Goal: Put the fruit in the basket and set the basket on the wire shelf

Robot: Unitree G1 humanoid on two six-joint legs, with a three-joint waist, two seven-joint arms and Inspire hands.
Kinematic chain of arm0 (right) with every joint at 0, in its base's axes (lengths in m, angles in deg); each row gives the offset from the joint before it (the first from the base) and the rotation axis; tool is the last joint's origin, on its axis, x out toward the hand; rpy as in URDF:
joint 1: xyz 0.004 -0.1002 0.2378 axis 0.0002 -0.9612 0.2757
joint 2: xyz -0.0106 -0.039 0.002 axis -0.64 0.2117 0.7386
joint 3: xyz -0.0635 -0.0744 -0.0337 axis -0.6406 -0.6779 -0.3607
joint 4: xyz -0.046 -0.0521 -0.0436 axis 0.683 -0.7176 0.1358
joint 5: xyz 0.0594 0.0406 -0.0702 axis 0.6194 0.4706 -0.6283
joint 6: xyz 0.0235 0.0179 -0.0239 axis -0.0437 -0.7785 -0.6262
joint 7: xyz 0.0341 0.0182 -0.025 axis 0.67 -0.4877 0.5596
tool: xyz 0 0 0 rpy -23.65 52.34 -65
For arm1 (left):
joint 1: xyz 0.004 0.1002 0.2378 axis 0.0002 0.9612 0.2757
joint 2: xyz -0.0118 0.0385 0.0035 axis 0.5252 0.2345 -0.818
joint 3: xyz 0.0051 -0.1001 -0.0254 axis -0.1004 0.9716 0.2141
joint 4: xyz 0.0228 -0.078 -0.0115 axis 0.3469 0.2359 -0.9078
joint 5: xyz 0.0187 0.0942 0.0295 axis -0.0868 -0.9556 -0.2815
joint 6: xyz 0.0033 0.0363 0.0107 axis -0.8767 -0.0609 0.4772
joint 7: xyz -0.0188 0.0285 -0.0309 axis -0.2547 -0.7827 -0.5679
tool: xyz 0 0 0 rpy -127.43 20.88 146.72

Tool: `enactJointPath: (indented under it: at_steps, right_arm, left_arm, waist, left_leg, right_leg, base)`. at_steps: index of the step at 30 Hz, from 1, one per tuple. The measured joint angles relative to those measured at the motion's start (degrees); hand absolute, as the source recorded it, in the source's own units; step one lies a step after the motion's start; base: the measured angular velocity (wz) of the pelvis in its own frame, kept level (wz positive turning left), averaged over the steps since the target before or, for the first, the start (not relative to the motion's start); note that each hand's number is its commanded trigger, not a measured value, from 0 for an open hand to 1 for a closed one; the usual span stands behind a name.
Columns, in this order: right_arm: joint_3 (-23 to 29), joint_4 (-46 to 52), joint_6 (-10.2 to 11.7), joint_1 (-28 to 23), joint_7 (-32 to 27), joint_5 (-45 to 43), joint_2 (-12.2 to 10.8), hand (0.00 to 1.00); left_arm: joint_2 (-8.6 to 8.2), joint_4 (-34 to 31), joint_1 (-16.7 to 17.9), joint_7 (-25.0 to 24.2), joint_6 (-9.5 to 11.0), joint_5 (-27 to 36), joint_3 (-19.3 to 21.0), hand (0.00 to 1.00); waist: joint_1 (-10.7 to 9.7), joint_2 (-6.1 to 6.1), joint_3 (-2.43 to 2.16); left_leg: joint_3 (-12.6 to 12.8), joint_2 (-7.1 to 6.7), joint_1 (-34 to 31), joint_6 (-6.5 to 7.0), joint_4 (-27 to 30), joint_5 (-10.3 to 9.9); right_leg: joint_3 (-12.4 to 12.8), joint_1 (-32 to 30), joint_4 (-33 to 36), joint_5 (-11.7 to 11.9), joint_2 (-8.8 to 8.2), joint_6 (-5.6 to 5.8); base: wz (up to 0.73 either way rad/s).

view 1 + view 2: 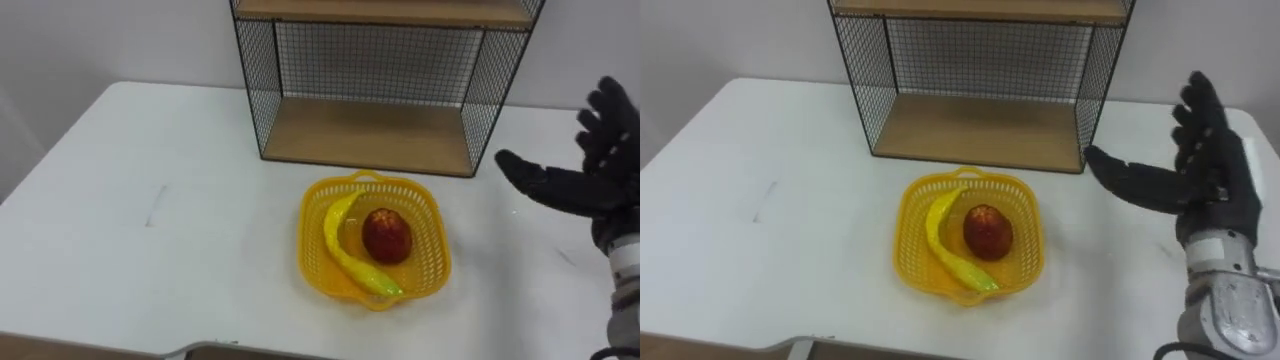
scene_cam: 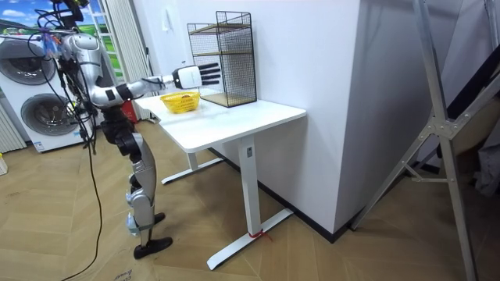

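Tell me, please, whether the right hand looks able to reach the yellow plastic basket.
Probably yes: the open right hand hovers just right of the yellow plastic basket, with only bare white table between them.

**Soft, even light on a pale table**

Bright, diffuse light falls across the white rectangular tabletop (image 1: 150, 200), which reads evenly pale. The black right hand (image 1: 592, 188) stands out very dark against it. To the hand's left, the yellow plastic mesh basket (image 1: 437, 230) casts a faint, soft-edged shadow round its base. Beyond the hand, the black wire shelf with wooden boards (image 1: 370, 130) is evenly lit inside.
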Motion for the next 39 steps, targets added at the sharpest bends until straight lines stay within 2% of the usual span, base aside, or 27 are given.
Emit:
enactJointPath:
  at_steps: [1, 3, 6, 9, 10, 11, 12, 15, 17, 18, 19, 22, 24, 26, 31, 34, 36, 39]
  right_arm:
    - [0.18, 0.02, 0.0, -0.72, -0.44, -0.57, -0.01, 0.0]
    - [0.4, -0.18, -0.01, -2.22, -1.79, -2.04, -0.01, 0.0]
    - [0.69, -0.24, 0.12, -2.22, -1.76, -2.56, -0.03, 0.0]
    - [0.87, -0.78, 0.77, -2.23, -1.76, -2.16, -0.07, 0.0]
    - [0.88, -0.9, 0.81, -2.23, -1.78, -2.07, -0.12, 0.0]
    - [0.75, -1.29, 0.81, -2.21, -1.81, -2.02, -0.14, 0.0]
    - [0.28, -1.65, 1.03, -2.12, -1.65, -1.69, -0.13, 0.0]
    - [-1.15, -2.71, 1.85, -2.13, -0.49, -0.6, -0.29, 0.0]
    - [-1.25, -4.36, 2.99, -2.15, 0.82, 0.53, -0.98, 0.0]
    - [-1.27, -5.0, 3.17, -2.22, 1.02, 0.72, -1.05, 0.0]
    - [-1.39, -5.73, 3.17, -2.34, 1.27, 1.37, -1.14, 0.0]
    - [-2.62, -7.77, 4.48, -2.1, 1.66, 3.33, -2.42, 0.0]
    - [-4.27, -9.51, 5.63, -2.11, 2.85, 3.69, -4.11, 0.0]
    - [-6.28, -11.51, 6.47, -2.02, 4.04, 3.68, -4.6, 0.0]
    - [-11.23, -15.82, 6.81, -0.11, 6.88, 3.53, -5.78, 0.0]
    - [-13.77, -16.16, 7.78, 1.04, 8.02, 5.39, -5.82, 0.0]
    - [-15.22, -16.39, 8.96, 1.53, 9.23, 6.82, -6.0, 0.0]
    - [-17.0, -17.02, 9.9, 1.61, 10.73, 10.1, -6.27, 0.0]
  left_arm:
    - [-0.04, -3.27, -0.01, 1.28, 0.05, -1.08, 0.04, 0.0]
    - [0.01, -17.11, -1.25, 5.71, 0.3, -7.75, 0.24, 0.0]
    - [0.03, -29.49, -1.94, 9.33, 2.0, -16.28, -0.56, 0.0]
    - [0.2, -36.18, -2.76, 11.33, 2.75, -22.63, -2.21, 0.0]
    - [0.17, -37.25, -2.95, 11.55, 2.71, -23.03, -2.79, 0.0]
    - [0.04, -39.75, -3.26, 11.86, 2.65, -22.94, -4.68, 0.0]
    - [-0.03, -41.96, -3.23, 12.22, 2.66, -22.9, -7.25, 0.0]
    - [-0.67, -44.16, -3.27, 11.57, 2.69, -22.99, -11.68, 0.0]
    - [-2.04, -45.64, -3.3, 9.34, 2.83, -22.91, -14.58, 0.0]
    - [-2.5, -46.23, -3.3, 8.67, 2.92, -22.82, -15.35, 0.0]
    - [-3.26, -47.05, -3.3, 7.31, 3.35, -22.64, -16.86, 0.0]
    - [-4.16, -47.28, -3.69, 2.77, 4.44, -19.31, -22.85, 0.0]
    - [-5.06, -47.19, -3.68, -2.52, 5.0, -14.21, -27.94, 0.0]
    - [-5.22, -47.11, -3.65, -6.59, 5.13, -9.12, -32.13, 0.0]
    - [-5.34, -44.19, -4.74, -17.78, 6.56, 0.14, -41.09, 0.0]
    - [-5.34, -42.05, -5.54, -25.14, 6.65, 5.77, -46.14, 0.0]
    - [-5.34, -40.88, -6.32, -31.48, 6.66, 6.73, -49.15, 0.0]
    - [-5.41, -38.82, -6.5, -37.6, 6.68, 7.9, -51.43, 0.0]
  waist:
    - [0.06, 0.12, -0.09]
    - [0.51, -0.1, -0.2]
    - [0.05, -0.27, -0.23]
    - [-0.55, -0.22, -0.23]
    - [-0.7, 0.1, -0.21]
    - [-0.9, 0.34, -0.21]
    - [-1.02, -0.55, -0.04]
    - [-1.18, -0.18, 0.14]
    - [-2.03, 0.0, 0.78]
    - [-2.22, -0.07, 0.86]
    - [-2.42, -0.14, 0.91]
    - [-3.39, -0.42, 1.03]
    - [-3.86, -0.66, 1.05]
    - [-4.66, -0.94, 1.04]
    - [-5.34, -2.07, 1.68]
    - [-5.18, -2.49, 1.46]
    - [-5.6, -2.63, 1.39]
    - [-6.27, -2.56, 1.38]
  left_leg:
    - [-0.04, 0.02, -0.06, 0.02, 0.01, 0.01]
    - [-0.05, -0.03, -0.53, 0.06, 0.29, 0.01]
    - [-0.14, -0.11, -0.83, 0.2, 0.73, 0.01]
    - [-0.6, -0.17, -1.24, 0.26, 0.79, -0.04]
    - [-0.85, -0.19, -1.31, 0.25, 0.79, -0.04]
    - [-1.04, -0.24, -1.13, 0.25, 0.74, -0.04]
    - [-1.08, -0.14, -0.91, 0.22, 0.69, -0.03]
    - [-1.07, -0.1, -0.81, 0.18, 0.79, -0.05]
    - [-1.07, -0.15, -0.71, 0.18, 0.68, -0.06]
    - [-1.07, -0.11, -0.74, 0.18, 0.63, -0.06]
    - [-1.0, -0.1, -0.97, 0.19, 0.55, -0.07]
    - [-1.02, -0.4, -1.02, 0.17, 0.24, -0.05]
    - [-0.84, -0.35, -0.32, 0.16, -0.12, -0.04]
    - [-0.8, -0.36, -0.37, 0.16, 0.01, -0.04]
    - [0.59, -0.12, -0.34, 0.16, 0.25, -0.05]
    - [0.86, -0.05, -1.17, 0.18, 0.39, -0.05]
    - [0.98, -0.02, -1.49, 0.21, 0.78, -0.05]
    - [1.45, 0.0, -1.15, 0.21, 0.7, -0.05]
  right_leg:
    - [0.06, -0.04, -0.03, -0.02, -0.01, 0.03]
    - [-0.01, -0.52, 0.01, -0.03, -0.02, 0.05]
    - [-0.33, -0.86, 0.13, 0.06, -0.13, 0.14]
    - [-0.56, -0.9, 0.14, 0.08, -0.1, 0.17]
    - [-0.74, -0.88, 0.1, 0.08, -0.08, 0.17]
    - [-0.75, -0.85, 0.01, 0.09, -0.04, 0.17]
    - [-0.71, -0.72, 0.01, 0.1, 0.01, 0.16]
    - [-0.72, -0.56, 0.02, 0.11, 0.09, 0.14]
    - [-1.04, -0.33, -0.04, 0.12, 0.07, 0.14]
    - [-1.07, -0.4, 0.0, 0.12, 0.06, 0.15]
    - [-0.99, -0.6, 0.01, 0.12, 0.08, 0.14]
    - [-0.9, -0.17, -0.03, 0.13, 0.14, 0.14]
    - [-0.86, 0.17, 0.01, 0.12, 0.15, 0.14]
    - [-0.75, 0.13, 0.1, 0.13, 0.14, 0.14]
    - [-0.08, -0.25, 0.18, 0.19, 0.19, 0.07]
    - [0.54, -1.29, 0.2, 0.44, 0.24, 0.12]
    - [0.57, -1.69, 0.18, 0.59, 0.23, 0.17]
    - [1.06, -1.53, 0.14, 0.59, 0.24, 0.17]
  base:
    - [0.0]
    - [0.0]
    - [0.01]
    - [0.02]
    - [0.12]
    - [0.1]
    - [0.07]
    - [0.0]
    - [0.0]
    - [0.0]
    - [0.0]
    - [0.0]
    - [-0.02]
    - [-0.02]
    - [-0.1]
    - [-0.08]
    - [-0.02]
    - [-0.06]
